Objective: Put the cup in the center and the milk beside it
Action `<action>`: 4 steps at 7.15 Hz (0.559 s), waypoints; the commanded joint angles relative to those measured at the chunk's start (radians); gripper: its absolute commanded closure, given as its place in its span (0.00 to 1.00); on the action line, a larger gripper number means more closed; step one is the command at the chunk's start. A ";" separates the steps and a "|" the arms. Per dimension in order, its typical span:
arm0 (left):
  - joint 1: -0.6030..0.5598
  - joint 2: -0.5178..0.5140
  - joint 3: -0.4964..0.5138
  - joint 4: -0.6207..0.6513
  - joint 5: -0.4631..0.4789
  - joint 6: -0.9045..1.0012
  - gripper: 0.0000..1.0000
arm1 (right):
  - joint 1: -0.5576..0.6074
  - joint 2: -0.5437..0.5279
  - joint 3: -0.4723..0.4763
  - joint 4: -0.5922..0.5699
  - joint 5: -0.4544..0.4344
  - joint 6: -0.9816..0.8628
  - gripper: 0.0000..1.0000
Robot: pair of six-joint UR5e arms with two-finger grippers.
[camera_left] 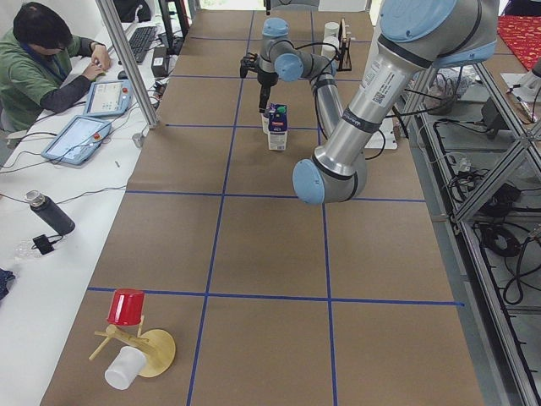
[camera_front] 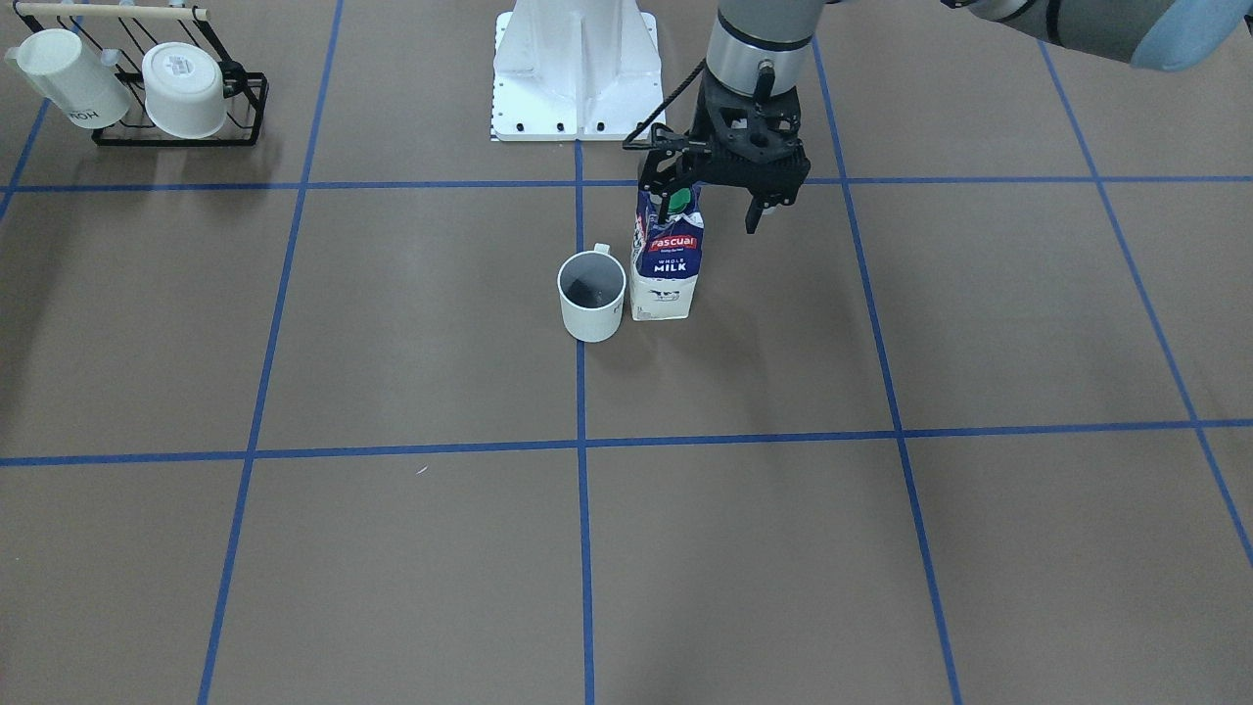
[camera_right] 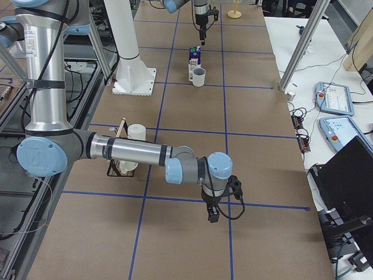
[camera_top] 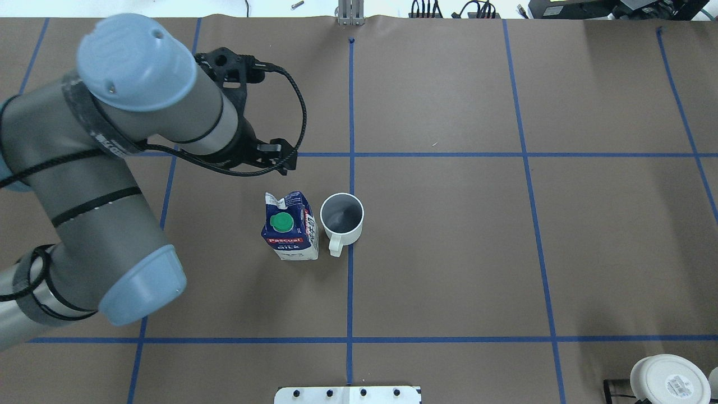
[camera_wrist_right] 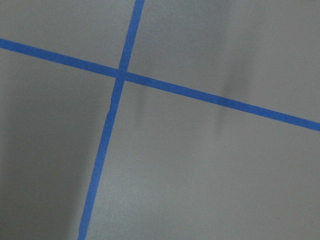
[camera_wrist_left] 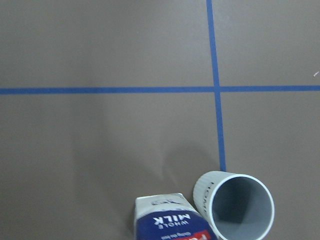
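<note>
cup on tape line | milk just beside | left gripper apart

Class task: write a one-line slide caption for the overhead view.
Milk and cup stand side by side at the center tape line; the left gripper hovers apart, holding nothing.

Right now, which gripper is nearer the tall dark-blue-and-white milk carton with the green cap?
Left. The left gripper hangs open off to one side of the milk carton, not touching it. The right gripper is far off, low over the table toward the robot's right end.
</note>
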 commanded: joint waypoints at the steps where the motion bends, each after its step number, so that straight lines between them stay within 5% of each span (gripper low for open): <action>1: -0.153 0.114 -0.010 0.001 -0.076 0.279 0.02 | 0.000 -0.006 0.002 0.000 0.000 0.000 0.00; 4: -0.466 0.326 0.043 0.002 -0.225 0.792 0.02 | 0.000 -0.011 0.000 0.000 0.000 -0.005 0.00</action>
